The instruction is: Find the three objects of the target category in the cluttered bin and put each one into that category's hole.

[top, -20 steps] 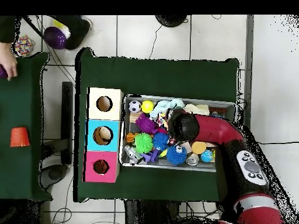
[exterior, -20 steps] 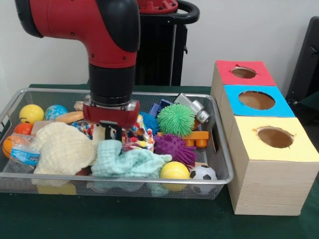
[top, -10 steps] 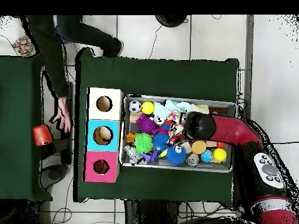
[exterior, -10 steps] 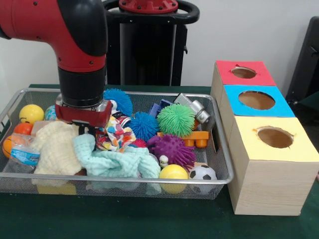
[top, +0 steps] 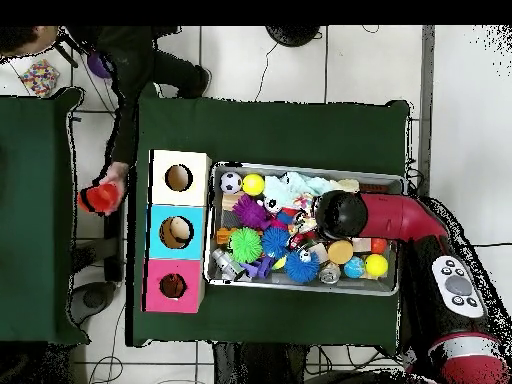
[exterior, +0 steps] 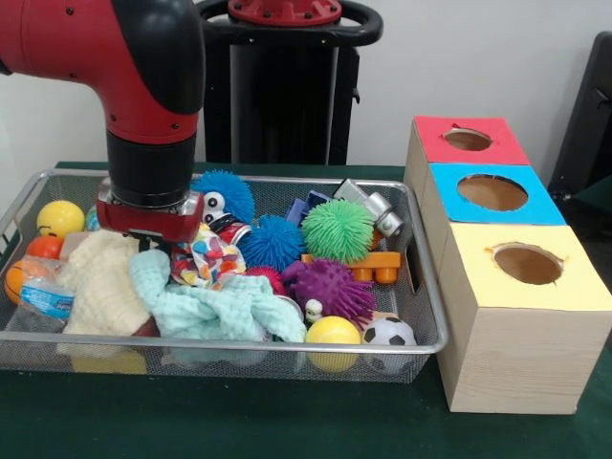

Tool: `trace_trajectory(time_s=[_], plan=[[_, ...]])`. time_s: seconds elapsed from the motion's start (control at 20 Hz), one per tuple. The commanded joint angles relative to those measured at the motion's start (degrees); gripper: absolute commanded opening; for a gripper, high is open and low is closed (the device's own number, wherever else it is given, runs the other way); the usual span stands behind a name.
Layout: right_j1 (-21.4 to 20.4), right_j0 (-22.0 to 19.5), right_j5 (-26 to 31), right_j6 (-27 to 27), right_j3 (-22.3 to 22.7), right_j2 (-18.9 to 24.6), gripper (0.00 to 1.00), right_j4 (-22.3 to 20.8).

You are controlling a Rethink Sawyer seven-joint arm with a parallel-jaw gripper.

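Note:
A wire bin holds a jumble of toys and cloths. My gripper is low in the bin's left part, its tip buried between a cream cloth, a mint cloth and a patterned cloth. Spiky balls lie to its right: two blue, one green, one purple. A yellow ball and a soccer ball sit at the front rim. In the overhead view my gripper is over the bin's right half.
Three boxes with round holes stand beside the bin: red top, blue top, yellow top. A yellow smiley ball and an orange ball lie at the bin's left end. A person holds a red cup beside the table.
My arm has moved from the bin's middle to its left part, dragging the cloths along. Both blue spiky balls are now uncovered. The person with the red cup has moved.

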Motion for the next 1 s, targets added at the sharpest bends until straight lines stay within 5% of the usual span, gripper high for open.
trace_trajectory(time_s=[0.05, 0.45, 1.0], plan=[[2.0, -1.4, 12.6, -24.5, -2.8, 1.1, 0.0, -9.5], [-5.2, -9.7, 24.0, -37.7, -2.3, 7.7, 0.0, -5.0], [-5.7, -14.1, 31.8, -47.2, -8.2, 12.0, 0.0, -4.7]])
